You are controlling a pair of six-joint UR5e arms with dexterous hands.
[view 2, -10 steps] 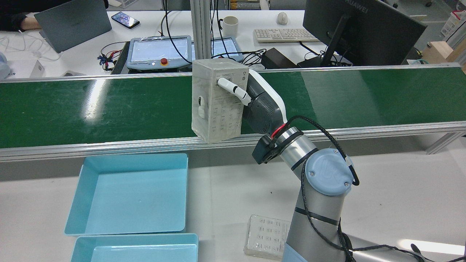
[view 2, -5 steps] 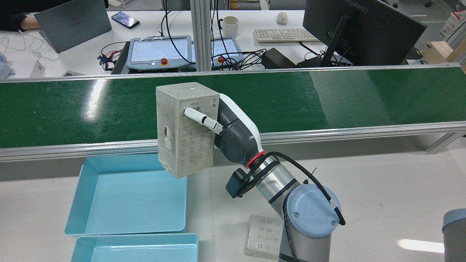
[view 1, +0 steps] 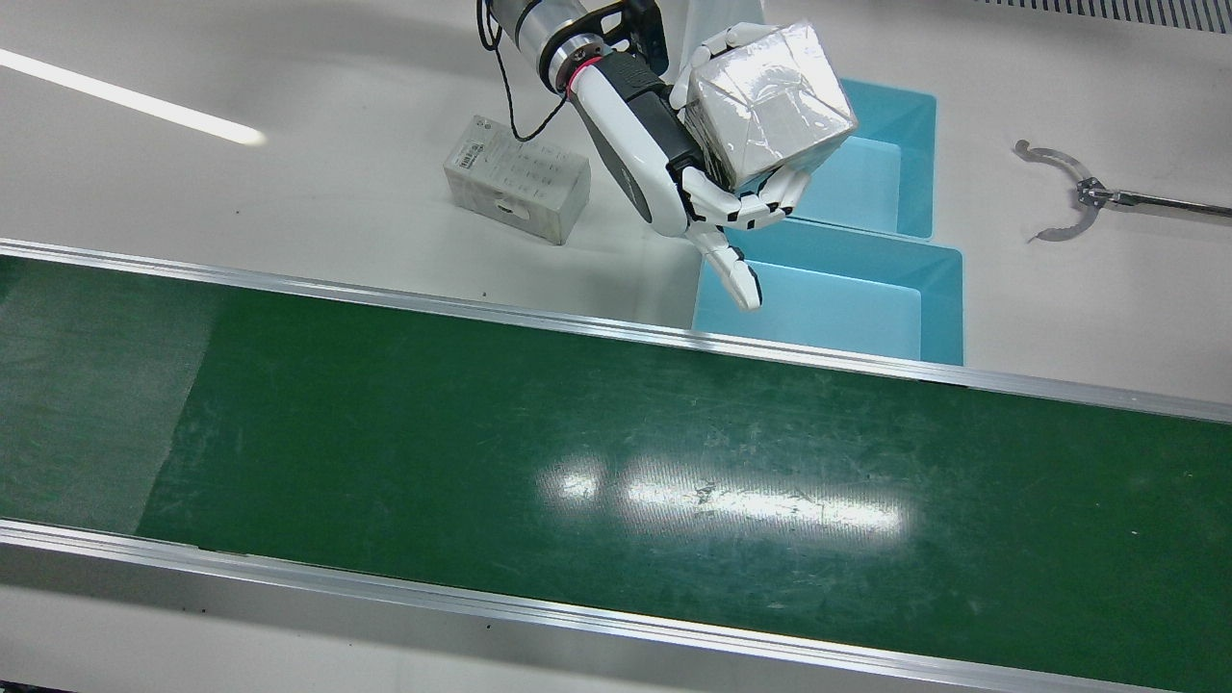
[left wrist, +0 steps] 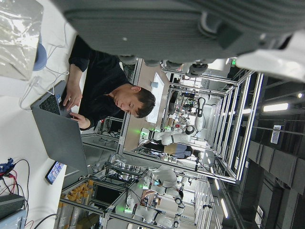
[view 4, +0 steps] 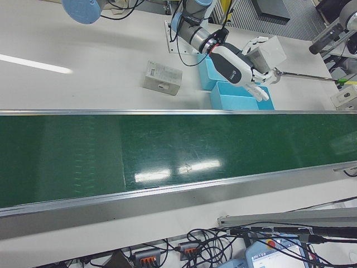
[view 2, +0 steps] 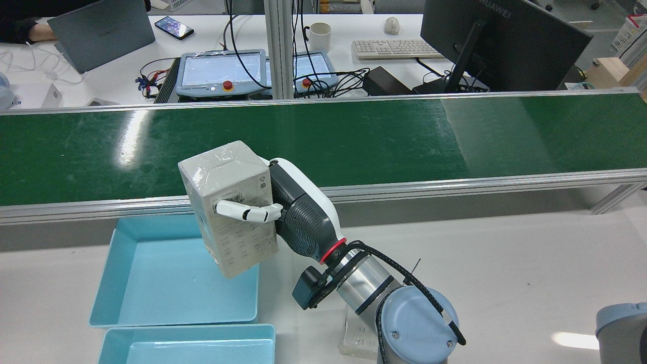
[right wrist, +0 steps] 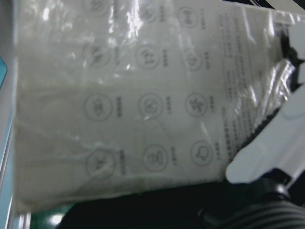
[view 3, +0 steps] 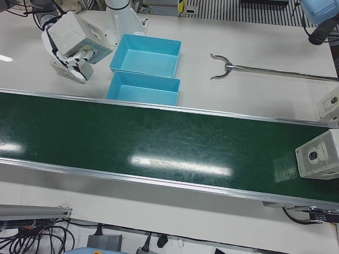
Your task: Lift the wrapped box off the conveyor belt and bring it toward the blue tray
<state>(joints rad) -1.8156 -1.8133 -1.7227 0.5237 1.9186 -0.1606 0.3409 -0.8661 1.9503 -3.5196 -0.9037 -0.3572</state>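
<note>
The wrapped box [view 2: 230,207] is a pale carton in clear film, held tilted in the air by my right hand [view 2: 298,212], which is shut on it. It hangs off the green conveyor belt [view 2: 404,136], above the right far corner of the nearer-to-belt blue tray [view 2: 151,283]. The front view shows the box [view 1: 770,91] in the hand [view 1: 674,154] over the left edge of the trays [view 1: 847,308]. The right hand view is filled by the box's printed side [right wrist: 119,95]. My left hand [left wrist: 167,28] shows only as a dark underside in its own view.
A second blue tray [view 2: 192,346] sits beside the first. Another wrapped box [view 1: 517,178] lies on the white table near the right arm's base. A further box [view 3: 318,153] stands at the belt's end. A metal grabber tool [view 1: 1068,192] lies beyond the trays.
My right hand has carried the box off the belt, back toward the robot and to the rear view's left, tilting it over the tray's corner.
</note>
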